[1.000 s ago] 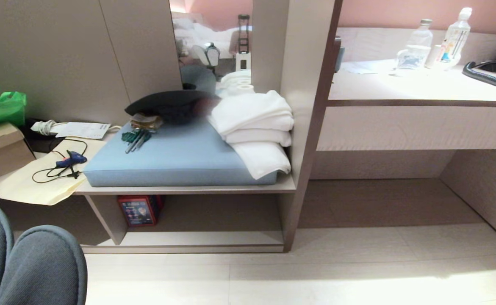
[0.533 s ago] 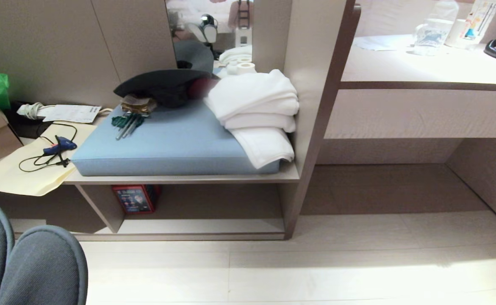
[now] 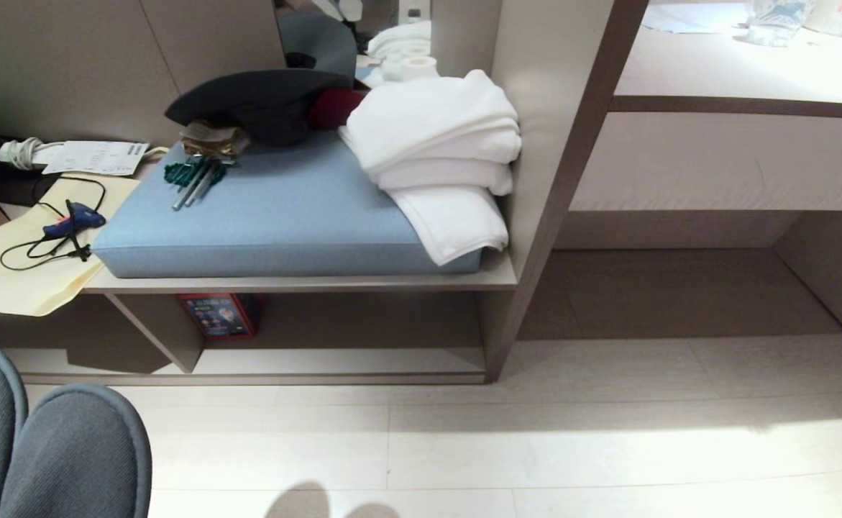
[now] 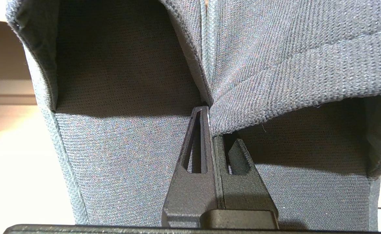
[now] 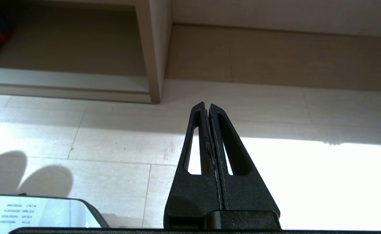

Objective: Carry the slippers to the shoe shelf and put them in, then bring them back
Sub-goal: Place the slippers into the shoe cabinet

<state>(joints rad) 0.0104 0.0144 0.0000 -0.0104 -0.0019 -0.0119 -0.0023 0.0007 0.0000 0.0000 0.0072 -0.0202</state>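
Note:
The dark blue-grey slippers (image 3: 68, 453) hang side by side at the lower left of the head view, toes up. In the left wrist view my left gripper (image 4: 210, 123) is shut on the slippers (image 4: 112, 156), pinching their two inner edges together. The shoe shelf (image 3: 341, 360) is the low open cubby ahead under the bench, with a red box (image 3: 219, 315) by its divider. My right gripper (image 5: 207, 105) is shut and holds nothing; it hangs over the pale floor in front of the shoe shelf (image 5: 70, 48).
On the bench above the shelf lie a blue cushion (image 3: 284, 208), folded white towels (image 3: 438, 144), a dark hat (image 3: 255, 93) and a blue glue gun (image 3: 68, 219). A pale desk (image 3: 722, 158) stands to the right, with open floor (image 3: 607, 432) in front.
The whole head view has shifted: the bench and desk have slid up in the picture and the floor fills more of it. The slippers stay in the same corner, still gripped.

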